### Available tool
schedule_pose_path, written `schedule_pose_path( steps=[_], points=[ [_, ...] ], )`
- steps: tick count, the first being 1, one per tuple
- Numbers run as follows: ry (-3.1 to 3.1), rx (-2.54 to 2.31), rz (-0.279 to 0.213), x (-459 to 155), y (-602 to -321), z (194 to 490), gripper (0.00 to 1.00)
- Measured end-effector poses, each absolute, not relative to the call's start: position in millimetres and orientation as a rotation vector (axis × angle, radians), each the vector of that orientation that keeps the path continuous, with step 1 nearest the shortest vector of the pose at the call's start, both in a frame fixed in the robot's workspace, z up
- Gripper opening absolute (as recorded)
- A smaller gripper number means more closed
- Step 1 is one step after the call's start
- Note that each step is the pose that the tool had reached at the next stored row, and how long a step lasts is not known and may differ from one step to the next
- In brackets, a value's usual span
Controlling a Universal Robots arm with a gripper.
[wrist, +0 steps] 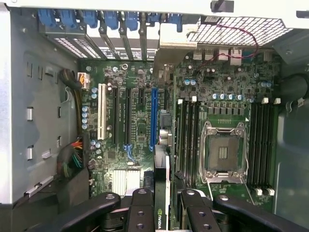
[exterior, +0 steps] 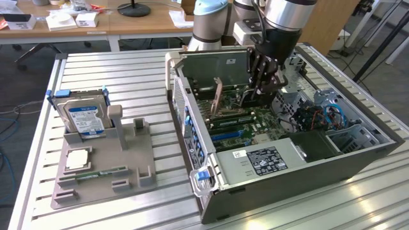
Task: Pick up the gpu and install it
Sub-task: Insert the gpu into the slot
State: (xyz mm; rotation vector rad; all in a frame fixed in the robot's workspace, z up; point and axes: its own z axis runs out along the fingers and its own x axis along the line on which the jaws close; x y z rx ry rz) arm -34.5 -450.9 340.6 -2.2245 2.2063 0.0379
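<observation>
Clamping the thin, flat, dark gpu card (wrist: 161, 215) between its black fingers, your hand (wrist: 163, 195) is holding it edge-on above the green motherboard (wrist: 135, 121), inside the open grey computer case (exterior: 307, 184). You are keeping the card roughly in line with the long blue slot (wrist: 153, 116), not touching it. Beside the case, on the slatted metal counter (exterior: 128, 62), a silver hard drive with a blue label (exterior: 86, 117) is standing in a grey plastic holder (exterior: 128, 158).

Colours in the grey case (exterior: 307, 177)
Green motherboard (wrist: 140, 130), one blue slot (wrist: 153, 116), one white slot (wrist: 101, 116); black pincer (wrist: 164, 194), dark gpu (wrist: 159, 215) bearing a green logo; ribbed silver bench (exterior: 115, 67).
</observation>
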Motion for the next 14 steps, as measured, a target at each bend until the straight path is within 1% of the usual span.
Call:
schedule_pose_path(
  steps=[14],
  points=[
    [2.206,-2.224,0.038,-34.6,-450.9,320.2,0.26]
  ],
)
